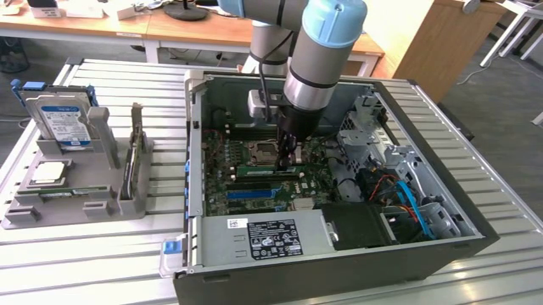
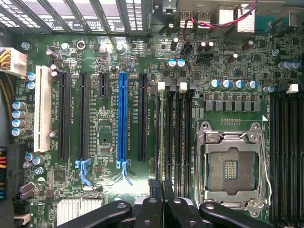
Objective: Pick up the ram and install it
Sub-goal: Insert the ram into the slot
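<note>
The ram [image 1: 259, 170], a thin green stick, stands on edge in a memory slot on the motherboard [image 1: 246, 190] inside the open computer case [image 1: 339, 254]. My gripper [image 1: 288, 166] reaches straight down into the case and is shut on the ram's end towards the exterior view's right. In the wrist view the black fingertips [image 2: 154, 184] sit pressed together at my gripper [image 2: 161, 185], over the end of the memory slots [image 2: 173, 137], in line with the slot nearest the long blue slot [image 2: 122, 118]. The empty CPU socket [image 2: 231, 166] lies beside them.
A grey holder [image 1: 51, 219] at the exterior view's left carries a blue-labelled hard drive [image 1: 63, 124], a square silver CPU [image 1: 49, 173] and another green stick [image 1: 72, 190]. Case walls, the power supply [image 1: 263, 238] and blue cables [image 1: 407, 197] are clear of the gripper.
</note>
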